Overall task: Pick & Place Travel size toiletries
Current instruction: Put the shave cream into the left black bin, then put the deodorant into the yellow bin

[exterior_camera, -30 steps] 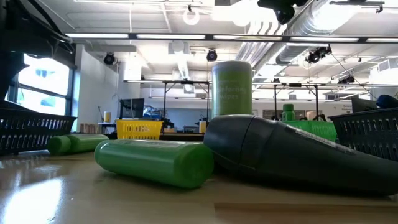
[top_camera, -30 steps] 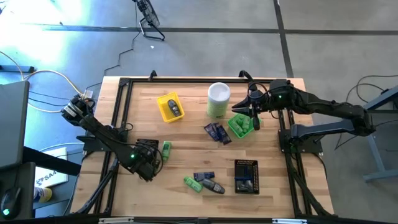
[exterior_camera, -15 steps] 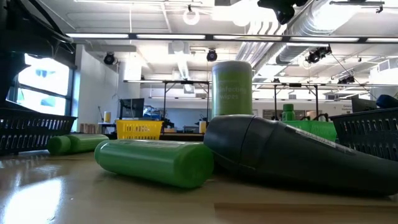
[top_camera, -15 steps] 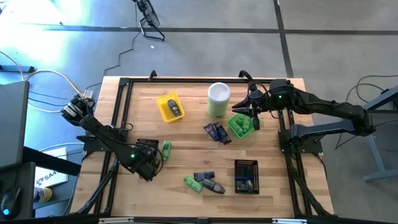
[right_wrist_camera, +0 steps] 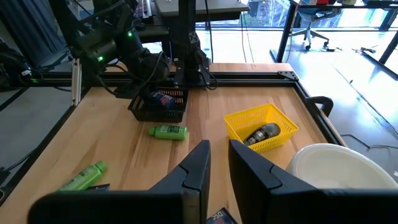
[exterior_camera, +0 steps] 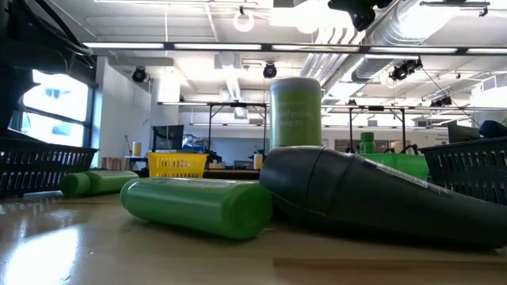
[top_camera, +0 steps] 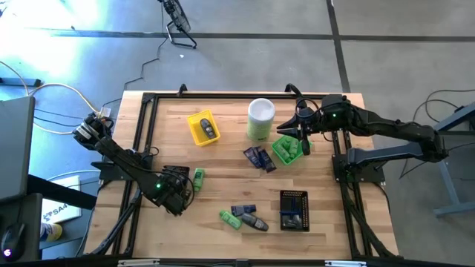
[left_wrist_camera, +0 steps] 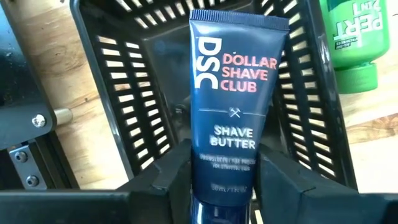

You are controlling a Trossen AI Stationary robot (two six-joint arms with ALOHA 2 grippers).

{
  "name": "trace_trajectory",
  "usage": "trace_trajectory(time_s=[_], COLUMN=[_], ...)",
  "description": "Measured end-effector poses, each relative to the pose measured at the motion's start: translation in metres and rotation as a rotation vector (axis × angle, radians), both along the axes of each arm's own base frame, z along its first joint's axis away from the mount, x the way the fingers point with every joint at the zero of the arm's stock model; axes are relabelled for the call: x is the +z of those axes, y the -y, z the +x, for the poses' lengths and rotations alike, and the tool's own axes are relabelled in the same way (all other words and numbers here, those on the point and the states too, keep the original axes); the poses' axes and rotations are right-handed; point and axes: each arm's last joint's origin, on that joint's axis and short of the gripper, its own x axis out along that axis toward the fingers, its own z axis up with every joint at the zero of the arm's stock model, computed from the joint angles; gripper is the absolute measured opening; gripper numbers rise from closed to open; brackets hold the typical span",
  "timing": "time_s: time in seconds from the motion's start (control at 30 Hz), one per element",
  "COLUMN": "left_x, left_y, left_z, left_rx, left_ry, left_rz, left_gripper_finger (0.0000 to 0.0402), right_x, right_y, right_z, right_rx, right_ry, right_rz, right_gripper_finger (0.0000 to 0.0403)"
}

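Observation:
My left gripper is over the black mesh tray near the table's left side, opening around a navy shave-butter tube. My right gripper hovers above the green tray, fingers close together and holding nothing. One green bottle lies beside the black tray. Another green bottle, a navy packet and a grey oval piece lie near the front edge. Two navy packets lie mid-table. My left gripper has the navy tube's cap end between the two fingers. The fingers come from above, and the tube runs on ahead of them. Its crimped end points into the black tray; whether it touches the floor, I cannot tell.
A tall pale-green canister with a white lid stands at the far middle. Left of it, the yellow tray holds a grey oval piece. A second black tray with items sits near the front right. Bare wood lies mid-table.

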Motion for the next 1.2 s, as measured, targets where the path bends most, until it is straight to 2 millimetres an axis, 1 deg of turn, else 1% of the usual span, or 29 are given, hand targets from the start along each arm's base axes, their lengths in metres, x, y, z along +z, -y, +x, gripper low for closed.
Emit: trace_trajectory(time_s=[0.13, 0.27, 0.37, 0.53, 0.63, 0.8, 1.0, 1.2], left_x=[0.0, 0.0, 0.0, 0.0, 0.003, 0.018, 0.047, 0.076], left_y=[0.0, 0.0, 0.0, 0.001, 0.001, -0.003, -0.011, -0.026], left_z=[0.0, 0.0, 0.001, 0.002, 0.004, 0.016, 0.039, 0.06], left_rx=[0.0, 0.007, 0.007, 0.009, 0.058, 0.095, 0.073, 0.064], left_ry=[0.0, 0.001, 0.007, 0.017, 0.026, 0.067, 0.151, 0.327], left_rz=[0.002, 0.001, -0.003, -0.012, -0.022, -0.056, -0.091, 0.019], left_gripper_finger=[0.0178, 0.0183, 0.0168, 0.0127, 0.0112, 0.0106, 0.0106, 0.0106], right_x=[0.0, 0.0, 0.0, 0.0, 0.0, 0.0, 0.0, 0.0], right_y=[0.0, 0.0, 0.0, 0.0, 0.0, 0.0, 0.0, 0.0], right_z=[0.0, 0.0, 0.0, 0.0, 0.0, 0.0, 0.0, 0.0], right_rx=[0.0, 0.0, 0.0, 0.0, 0.0, 0.001, -0.001, -0.007], right_ry=[0.0, 0.0, -0.001, -0.001, -0.001, -0.001, 0.0, -0.001], right_rz=[0.0, 0.0, 0.0, 0.0, 0.0, -0.003, 0.002, 0.023], right_gripper_finger=[0.005, 0.005, 0.005, 0.005, 0.005, 0.005, 0.005, 0.005])
